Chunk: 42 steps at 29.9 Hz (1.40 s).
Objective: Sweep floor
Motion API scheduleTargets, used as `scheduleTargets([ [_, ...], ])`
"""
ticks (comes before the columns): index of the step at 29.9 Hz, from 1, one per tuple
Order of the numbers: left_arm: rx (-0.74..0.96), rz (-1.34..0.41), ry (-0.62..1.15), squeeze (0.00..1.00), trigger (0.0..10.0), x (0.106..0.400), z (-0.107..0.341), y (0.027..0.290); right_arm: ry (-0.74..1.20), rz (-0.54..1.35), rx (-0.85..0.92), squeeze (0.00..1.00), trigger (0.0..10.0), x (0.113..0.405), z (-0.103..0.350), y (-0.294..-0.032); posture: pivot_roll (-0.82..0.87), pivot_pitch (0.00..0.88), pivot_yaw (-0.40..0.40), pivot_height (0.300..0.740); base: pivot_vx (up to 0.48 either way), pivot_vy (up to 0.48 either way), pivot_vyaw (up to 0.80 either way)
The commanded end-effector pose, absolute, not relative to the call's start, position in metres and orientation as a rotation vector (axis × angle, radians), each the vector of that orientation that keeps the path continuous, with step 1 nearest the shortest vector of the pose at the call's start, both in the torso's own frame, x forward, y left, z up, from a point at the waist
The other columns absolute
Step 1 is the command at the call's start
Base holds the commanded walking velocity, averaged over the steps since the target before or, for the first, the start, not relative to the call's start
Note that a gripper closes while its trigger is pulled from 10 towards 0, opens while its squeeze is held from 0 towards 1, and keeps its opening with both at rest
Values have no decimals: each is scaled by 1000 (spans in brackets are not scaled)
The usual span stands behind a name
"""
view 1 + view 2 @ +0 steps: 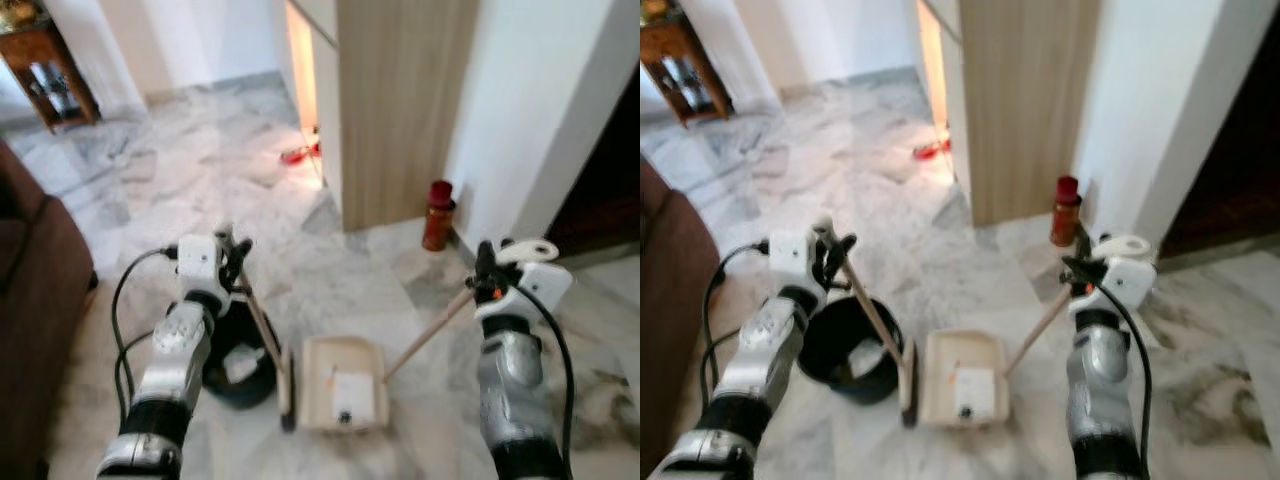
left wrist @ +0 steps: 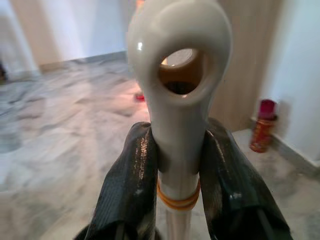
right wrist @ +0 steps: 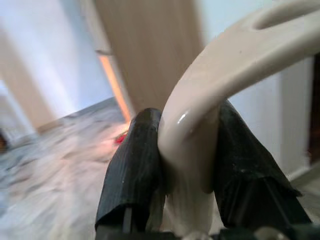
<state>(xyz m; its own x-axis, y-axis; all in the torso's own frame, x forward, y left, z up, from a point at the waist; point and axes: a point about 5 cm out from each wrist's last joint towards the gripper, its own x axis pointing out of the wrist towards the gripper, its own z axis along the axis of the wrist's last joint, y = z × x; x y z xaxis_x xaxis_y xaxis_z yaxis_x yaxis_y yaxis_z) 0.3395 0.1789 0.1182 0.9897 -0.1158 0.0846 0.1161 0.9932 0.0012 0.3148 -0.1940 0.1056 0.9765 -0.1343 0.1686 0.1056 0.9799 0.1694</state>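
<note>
Grey-white marble floor [image 1: 230, 190] spread below, with wooden cabinet panel [image 1: 400, 110] standing upright on it. Black round bucket [image 1: 850, 350] sat on floor beside cream plastic dustpan [image 1: 340, 395]. Dark red bottle [image 1: 438, 215] stood near white wall. Left gripper [image 2: 177, 165] was clamped on cream looped top of broom handle [image 2: 177, 75]; broom head rested just left of dustpan. Right gripper [image 3: 187, 160] was clamped on curved cream dustpan handle [image 3: 225, 75], its wooden stick slanted down to dustpan.
</note>
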Motion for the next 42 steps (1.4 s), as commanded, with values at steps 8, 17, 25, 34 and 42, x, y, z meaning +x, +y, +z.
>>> scheduleTargets([
  [8,35,-131,-136,0,10000,340,128,178,-240,-130,186,0,10000,321,119,-198,-71,0,106,740,0,239,0],
  [17,27,-161,-129,0,10000,339,126,173,-227,-146,177,0,10000,317,114,-205,-73,0,105,740,0,0,0],
  [25,38,-181,-117,0,10000,337,124,171,-227,-158,172,0,10000,316,115,-208,-70,0,101,740,0,0,0],
  [34,39,-176,-123,0,10000,333,121,172,-224,-155,175,0,10000,317,115,-208,-69,0,94,740,0,0,0],
  [42,33,-179,-127,0,10000,333,122,170,-223,-154,172,0,10000,318,115,-208,-70,0,94,740,0,0,0],
])
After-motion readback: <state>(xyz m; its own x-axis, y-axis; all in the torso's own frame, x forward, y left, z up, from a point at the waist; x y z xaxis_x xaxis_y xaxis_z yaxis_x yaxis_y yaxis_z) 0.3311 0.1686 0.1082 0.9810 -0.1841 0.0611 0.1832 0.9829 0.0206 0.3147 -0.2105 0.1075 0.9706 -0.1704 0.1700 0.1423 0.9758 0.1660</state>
